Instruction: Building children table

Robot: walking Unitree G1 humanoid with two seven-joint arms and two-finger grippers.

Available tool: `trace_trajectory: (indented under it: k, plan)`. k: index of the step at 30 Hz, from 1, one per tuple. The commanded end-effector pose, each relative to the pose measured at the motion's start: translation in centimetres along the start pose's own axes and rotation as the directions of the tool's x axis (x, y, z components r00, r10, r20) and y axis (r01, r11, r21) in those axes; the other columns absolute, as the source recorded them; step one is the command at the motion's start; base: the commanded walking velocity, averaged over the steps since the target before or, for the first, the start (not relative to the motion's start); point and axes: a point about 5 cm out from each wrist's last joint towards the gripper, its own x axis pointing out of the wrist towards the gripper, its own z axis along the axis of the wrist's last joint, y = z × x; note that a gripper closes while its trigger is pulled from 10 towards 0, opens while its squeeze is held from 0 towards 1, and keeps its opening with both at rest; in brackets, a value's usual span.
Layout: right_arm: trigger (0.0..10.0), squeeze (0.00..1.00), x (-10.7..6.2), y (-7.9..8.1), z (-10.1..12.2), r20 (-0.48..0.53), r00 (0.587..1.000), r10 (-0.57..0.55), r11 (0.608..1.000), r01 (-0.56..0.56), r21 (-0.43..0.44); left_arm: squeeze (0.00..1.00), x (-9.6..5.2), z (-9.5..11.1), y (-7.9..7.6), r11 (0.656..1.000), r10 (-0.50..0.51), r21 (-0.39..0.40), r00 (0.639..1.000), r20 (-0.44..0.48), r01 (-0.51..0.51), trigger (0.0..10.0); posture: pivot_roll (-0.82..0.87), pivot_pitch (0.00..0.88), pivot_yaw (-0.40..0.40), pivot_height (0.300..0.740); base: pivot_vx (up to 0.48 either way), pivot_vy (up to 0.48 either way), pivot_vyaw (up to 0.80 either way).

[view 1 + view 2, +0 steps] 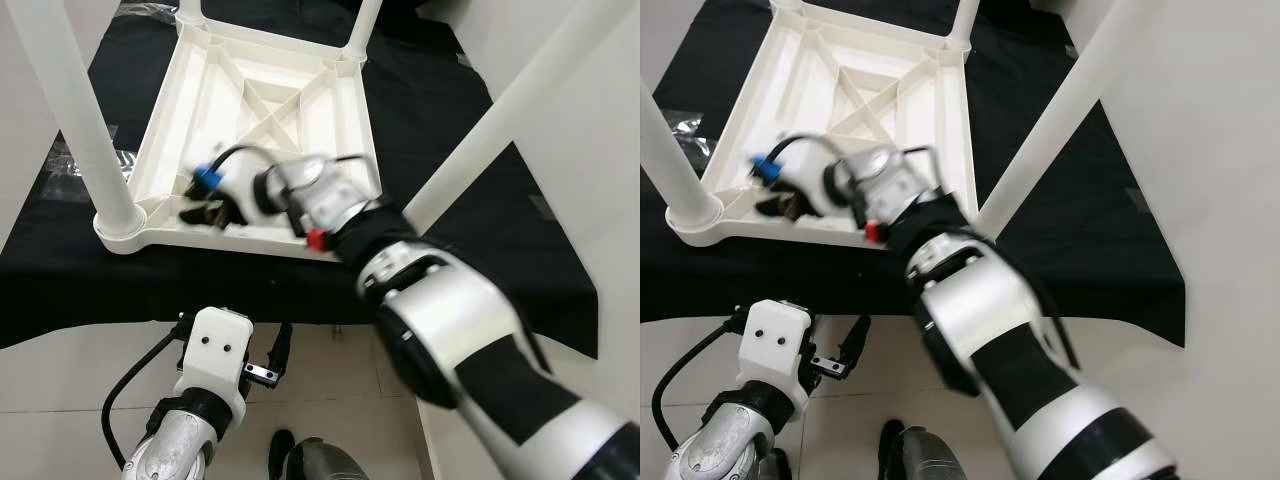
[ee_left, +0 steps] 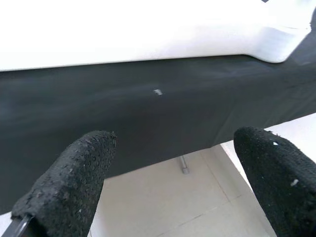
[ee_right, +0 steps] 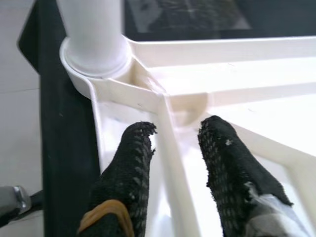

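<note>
A white plastic children's table lies upside down on a black cloth, its ribbed underside facing up. White legs stand in its corners: one at the near left, another at the near right. My right arm reaches across to the near-left corner. There my right gripper is open, its fingers straddling a thin rib beside the leg socket. My left gripper hangs open below the cloth's front edge, over the floor, with nothing in it.
The black cloth covers a low platform that ends just ahead of me. Pale floor tiles lie below it. A white wall stands close on the right. Crumpled clear plastic lies at the cloth's left edge.
</note>
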Motion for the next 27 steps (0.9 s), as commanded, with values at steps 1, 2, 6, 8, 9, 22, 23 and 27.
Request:
trace_trajectory:
  k: [1, 2, 6, 8, 9, 22, 23, 27]
  plan:
    - [10.0, 0.0, -0.6, -0.6, 0.0, 0.01, 1.0, -0.009, 1.0, 0.009, 0.008, 0.0, 0.1, -0.5, -0.3, 1.0, -0.021, -0.008, 1.0, -0.017, 0.021, 10.0, 0.03, 0.18, -0.241, 0.74, 0.0, 0.0, 0.0]
    - [10.0, 0.0, -0.6, -0.6, 0.0, 0.01, 1.0, -0.009, 1.0, 0.009, 0.008, 0.0, 0.1, -0.5, -0.3, 1.0, -0.021, -0.008, 1.0, -0.017, 0.021, 10.0, 0.03, 0.18, -0.241, 0.74, 0.0, 0.0, 0.0]
    - [10.0, 0.0, -3.4, -2.2, -1.2, -0.063, 0.996, 0.067, 0.998, -0.068, -0.005, 0.0, 0.4, -0.8, -0.2, 1.0, -0.031, -0.001, 0.999, -0.017, 0.031, 10.0, 0.03, 0.168, -0.234, 0.74, 0.0, 0.0, 0.0]
    - [10.0, 0.0, -4.4, -2.4, -1.9, -0.101, 0.988, 0.118, 0.992, -0.121, -0.019, 0.0, 0.4, -0.8, -0.1, 0.999, -0.033, 0.0, 0.999, -0.017, 0.033, 10.0, 0.03, 0.165, -0.227, 0.74, 0.0, 0.0, 0.0]
    - [10.0, 0.0, -5.1, -2.5, -2.7, -0.135, 0.977, 0.167, 0.985, -0.171, -0.023, 0.0, 0.4, -0.9, -0.1, 0.999, -0.035, 0.001, 0.999, -0.017, 0.035, 10.0, 0.03, 0.163, -0.226, 0.74, 0.0, 0.0, 0.0]
    - [10.0, 0.0, -8.2, -5.6, -2.2, 0.218, 0.903, -0.37, 0.925, 0.337, 0.176, 0.0, 0.4, -1.4, 0.1, 0.999, -0.033, -0.005, 0.999, -0.016, 0.033, 10.0, 0.05, 0.139, -0.198, 0.74, 0.0, 0.0, 0.0]
    - [10.0, 0.0, -8.5, -5.4, -1.9, 0.266, 0.849, -0.457, 0.884, 0.4, 0.242, 0.0, 0.6, -1.5, 0.2, 0.999, -0.035, 0.0, 0.999, -0.015, 0.035, 10.0, 0.05, 0.131, -0.185, 0.74, 0.0, 0.0, 0.0]
    - [10.0, 0.0, -9.7, -4.2, -1.4, 0.365, 0.764, -0.532, 0.843, 0.437, 0.314, 0.0, 1.1, -1.7, 0.5, 0.999, -0.041, 0.012, 0.999, -0.011, 0.041, 10.0, 0.05, 0.118, -0.173, 0.74, 0.0, 0.0, 0.0]
